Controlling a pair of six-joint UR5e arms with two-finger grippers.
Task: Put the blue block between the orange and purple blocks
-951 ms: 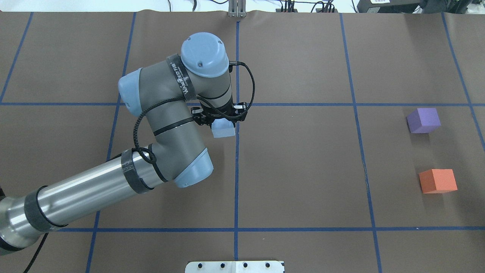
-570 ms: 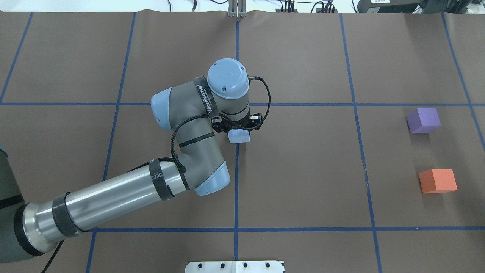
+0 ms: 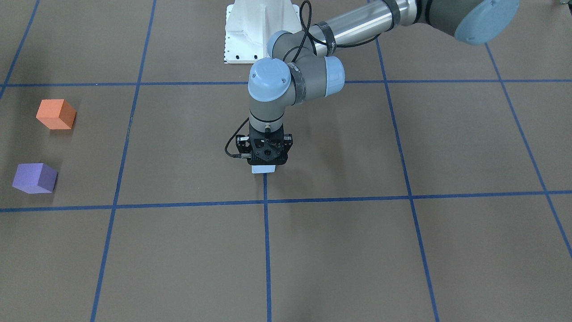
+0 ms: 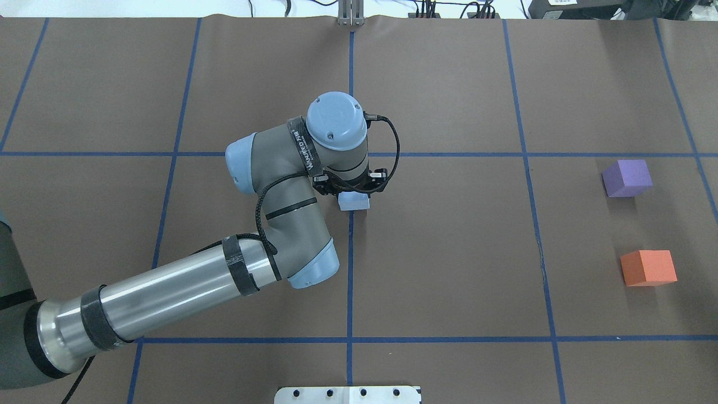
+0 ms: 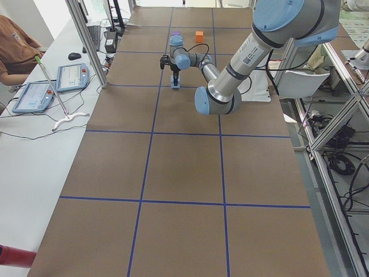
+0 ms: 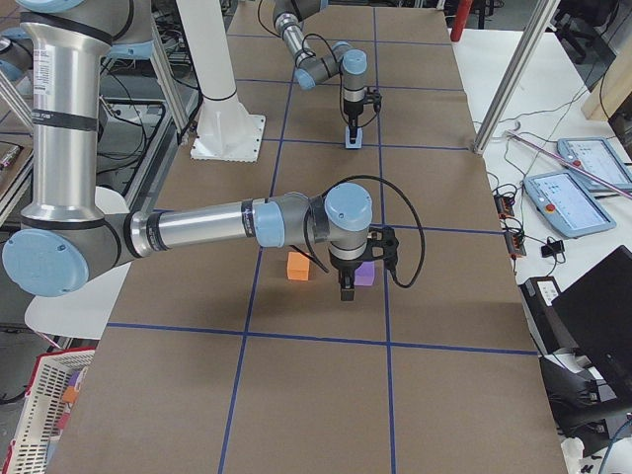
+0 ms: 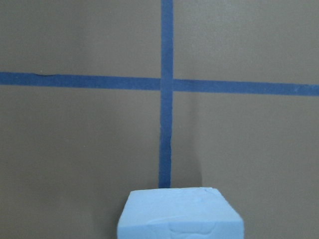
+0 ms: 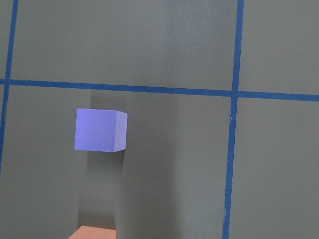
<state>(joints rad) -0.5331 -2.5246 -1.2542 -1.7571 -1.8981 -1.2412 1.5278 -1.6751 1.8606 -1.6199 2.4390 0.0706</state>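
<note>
The light blue block (image 4: 354, 202) is held in my left gripper (image 4: 353, 196), which is shut on it at the table's centre line, low over the surface. The block also shows in the front view (image 3: 263, 169) and at the bottom of the left wrist view (image 7: 180, 214). The purple block (image 4: 627, 178) and the orange block (image 4: 648, 267) stand far to the right, with a gap between them. My right gripper (image 6: 346, 293) hangs high over those two blocks and shows only in the right side view; it is empty, but I cannot tell how far open it is. The right wrist view shows the purple block (image 8: 100, 130) below.
Blue tape lines (image 4: 350, 269) divide the brown table into squares. A white mount plate (image 4: 348, 394) sits at the near edge. The stretch of table between the blue block and the two blocks at the right holds no objects.
My left arm carried the blue block to the right and a little toward the near edge, onto the centre line. It has barely moved over the last half second.
</note>
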